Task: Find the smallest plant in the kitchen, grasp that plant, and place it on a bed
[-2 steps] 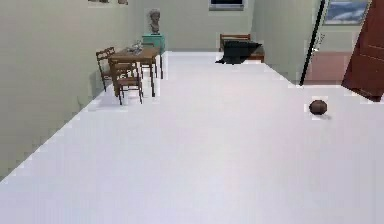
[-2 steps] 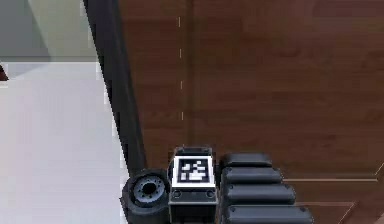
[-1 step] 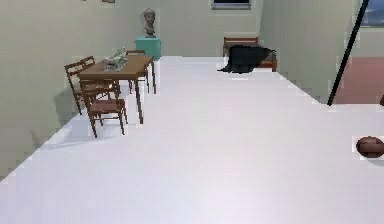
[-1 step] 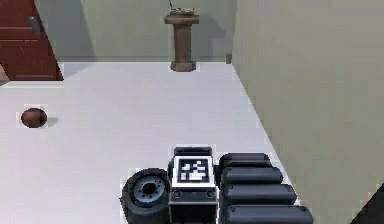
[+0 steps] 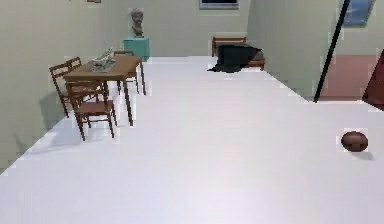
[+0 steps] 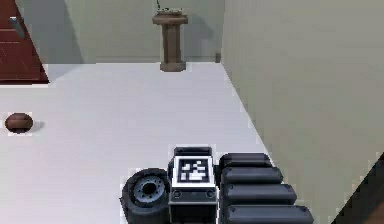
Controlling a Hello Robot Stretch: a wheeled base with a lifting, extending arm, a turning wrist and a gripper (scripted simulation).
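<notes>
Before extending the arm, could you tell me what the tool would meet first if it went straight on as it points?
Its heading is hard to read. Straight out along the arm, the tool would cross bare floor; probably the far wall beside the pedestal first.

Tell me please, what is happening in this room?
A Stretch robot stands on a white floor. Ahead are a table with chairs, a bust on a teal stand, and a bed with dark bedding. A brown ball lies on the floor. The arm sits low; whether it holds anything cannot be told. On that side stands a pedestal.
</notes>
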